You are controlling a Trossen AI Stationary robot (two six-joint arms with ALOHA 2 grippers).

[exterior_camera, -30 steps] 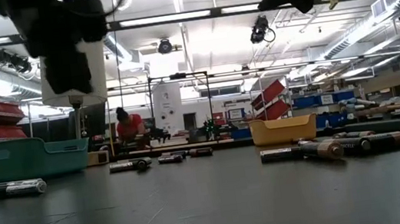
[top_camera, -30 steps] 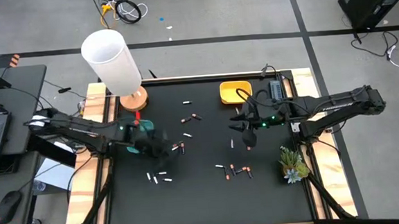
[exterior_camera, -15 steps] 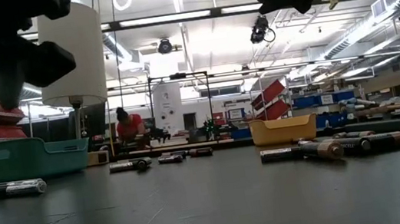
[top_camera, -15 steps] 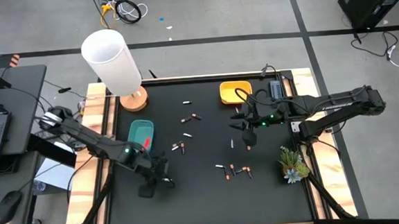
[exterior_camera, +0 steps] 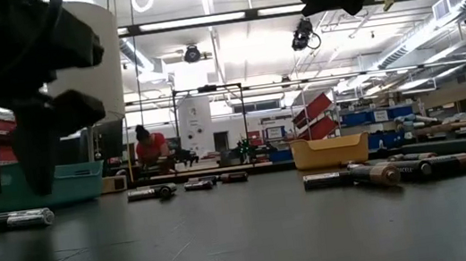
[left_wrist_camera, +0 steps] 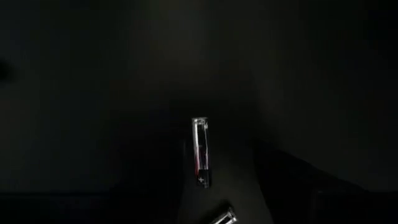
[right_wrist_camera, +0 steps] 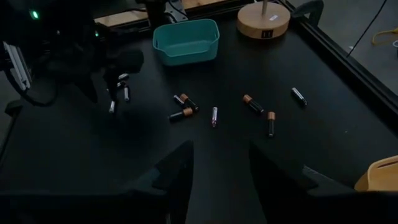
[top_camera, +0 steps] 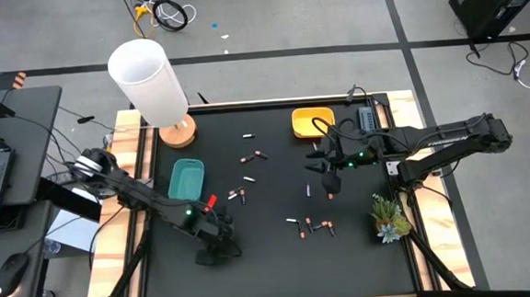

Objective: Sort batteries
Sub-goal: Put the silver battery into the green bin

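Note:
Small batteries lie scattered on the black mat: a pair in the middle, a cluster toward the near right, and others farther back. My left gripper hangs low at the near left with its fingers open. It is just above silver batteries, one of which lies ahead of it in the left wrist view. My right gripper hovers open and high over the mat's right half, nothing between its fingers. A teal bin stands at the left and a yellow bin at the far right.
A lamp with a white shade and a round wooden base stands at the far left corner. A green plant sprig sits at the right edge and a grey block beside the yellow bin. The mat's near middle is bare.
My left gripper has swung from beside the teal bin toward the table's near edge and sunk low over the silver batteries at the near left, rolling as it went. The batteries have stayed where they were.

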